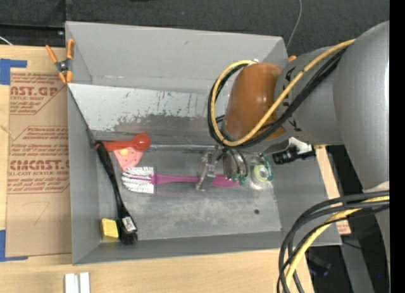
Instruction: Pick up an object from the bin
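Fingers point(205, 173) of the gripper point(220, 171) are seen spread apart low over the bin point(202, 217) floor, with the pink brush point(177, 180) laid directly beneath, its handle stretched leftward to white bristles.

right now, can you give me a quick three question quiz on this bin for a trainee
1. True or false: the pink brush lies flat on the floor of the bin, bristles toward the view's left.
2. Which part of the brush is the gripper over? A its handle; B its bristles; C neither, it is outside the bin.
3. What colour is the block beside the lower end of the black stick?

Key: 1 true; 2 A; 3 yellow.
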`<state>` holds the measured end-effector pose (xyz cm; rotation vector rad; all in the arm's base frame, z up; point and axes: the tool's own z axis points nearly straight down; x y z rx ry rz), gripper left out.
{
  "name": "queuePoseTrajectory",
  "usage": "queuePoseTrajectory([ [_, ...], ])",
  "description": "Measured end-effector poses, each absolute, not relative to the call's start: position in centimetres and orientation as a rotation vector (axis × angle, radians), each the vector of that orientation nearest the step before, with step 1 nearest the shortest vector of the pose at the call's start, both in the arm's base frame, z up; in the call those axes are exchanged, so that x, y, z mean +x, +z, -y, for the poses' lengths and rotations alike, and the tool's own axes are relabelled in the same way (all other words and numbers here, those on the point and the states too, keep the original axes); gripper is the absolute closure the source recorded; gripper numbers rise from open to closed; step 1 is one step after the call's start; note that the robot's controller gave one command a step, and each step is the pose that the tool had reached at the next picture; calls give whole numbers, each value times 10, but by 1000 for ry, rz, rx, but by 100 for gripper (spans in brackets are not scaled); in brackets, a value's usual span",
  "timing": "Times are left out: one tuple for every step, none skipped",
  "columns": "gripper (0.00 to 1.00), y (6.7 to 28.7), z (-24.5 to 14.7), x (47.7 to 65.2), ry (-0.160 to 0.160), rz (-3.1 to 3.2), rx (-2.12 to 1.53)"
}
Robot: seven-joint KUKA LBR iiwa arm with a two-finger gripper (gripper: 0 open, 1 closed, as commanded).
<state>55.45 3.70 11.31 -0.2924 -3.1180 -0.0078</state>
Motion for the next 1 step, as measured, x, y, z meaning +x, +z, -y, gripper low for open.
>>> queuePoseTrajectory([
  [100,137,-37,556,-10,3123,-292],
])
